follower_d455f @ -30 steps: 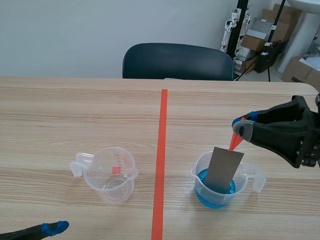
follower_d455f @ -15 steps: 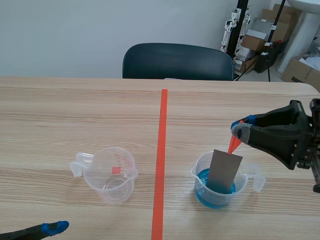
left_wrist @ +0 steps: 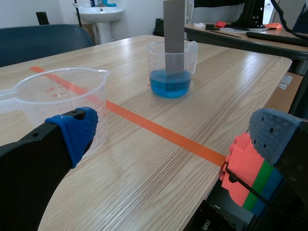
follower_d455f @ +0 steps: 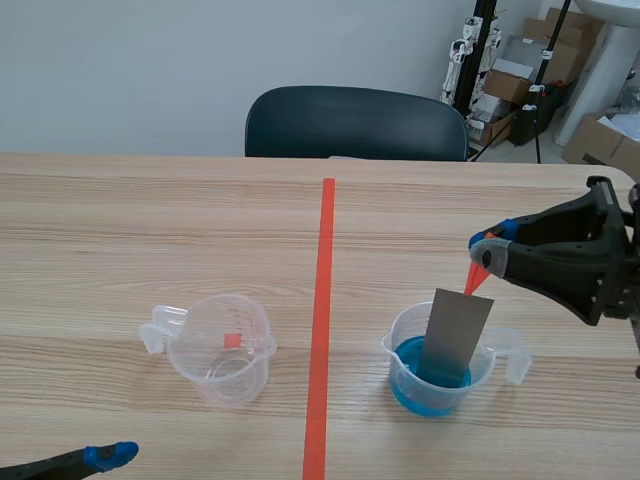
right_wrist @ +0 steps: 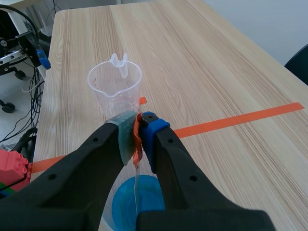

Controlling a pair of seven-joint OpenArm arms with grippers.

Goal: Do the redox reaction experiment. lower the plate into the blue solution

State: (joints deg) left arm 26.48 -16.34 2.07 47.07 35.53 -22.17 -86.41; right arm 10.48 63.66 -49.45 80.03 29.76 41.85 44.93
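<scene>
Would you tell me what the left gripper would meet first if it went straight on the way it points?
Probably the empty cup, just ahead of one finger of the left gripper. The midline seems to pass beside it toward the blue cup; depth is unclear.

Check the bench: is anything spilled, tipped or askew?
Nothing stands out. Both the empty beaker and the beaker of blue solution stand upright, with no liquid on the table. The grey plate leans only slightly, its lower end in the solution.
</scene>
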